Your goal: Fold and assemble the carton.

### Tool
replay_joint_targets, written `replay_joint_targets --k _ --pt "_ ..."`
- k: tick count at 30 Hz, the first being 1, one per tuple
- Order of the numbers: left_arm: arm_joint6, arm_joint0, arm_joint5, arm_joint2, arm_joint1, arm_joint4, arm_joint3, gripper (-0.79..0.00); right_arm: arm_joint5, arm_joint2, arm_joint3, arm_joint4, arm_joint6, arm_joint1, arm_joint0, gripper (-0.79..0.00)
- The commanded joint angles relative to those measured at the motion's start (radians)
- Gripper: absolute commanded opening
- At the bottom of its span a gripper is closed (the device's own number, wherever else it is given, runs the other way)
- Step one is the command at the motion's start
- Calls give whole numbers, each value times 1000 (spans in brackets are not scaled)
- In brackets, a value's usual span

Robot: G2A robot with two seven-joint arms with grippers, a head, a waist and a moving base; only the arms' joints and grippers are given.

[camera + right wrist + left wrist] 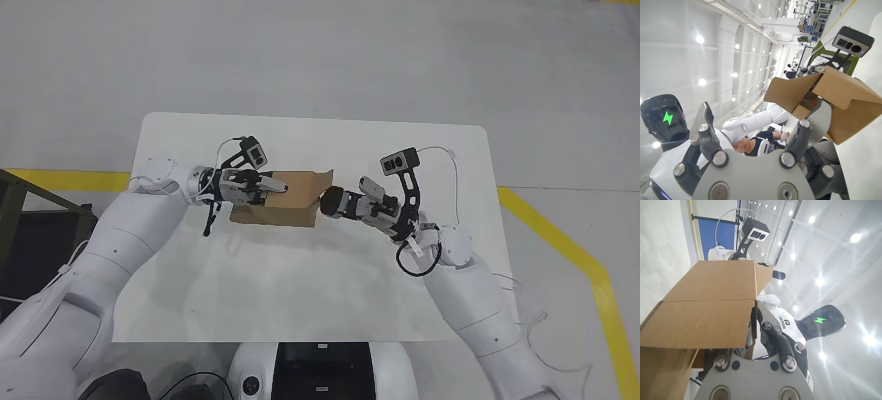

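The left gripper (276,187) is closed on the left end wall of the brown carton (292,203). The right gripper (327,200) stands wide, with one finger (818,115) against the raised flap at the carton's right end. The carton is at the middle of the white surface (300,290), between both grippers.

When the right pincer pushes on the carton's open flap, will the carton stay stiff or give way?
The carton would probably give at its creases: the flap stands bent and unsealed. It looks light, being thin cardboard. Gripped at one end by the left pincer, it may swing.
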Motion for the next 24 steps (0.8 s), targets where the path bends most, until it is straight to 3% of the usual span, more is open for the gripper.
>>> replay_joint_targets --k 1,9,18,24 --pt "0 1 0 -1 1 -3 -4 -785 15 -8 -2 0 2 -1 -2 0" --pt "0 3 -5 3 3 4 -21 -785 22 -47 6 14 12 -10 14 0" --pt "0 -6 -22 9 8 77 36 -785 47 78 -133 5 18 19 -56 0" --pt "0 -14 -40 26 4 143 28 -785 75 81 -175 -42 12 25 -67 0"
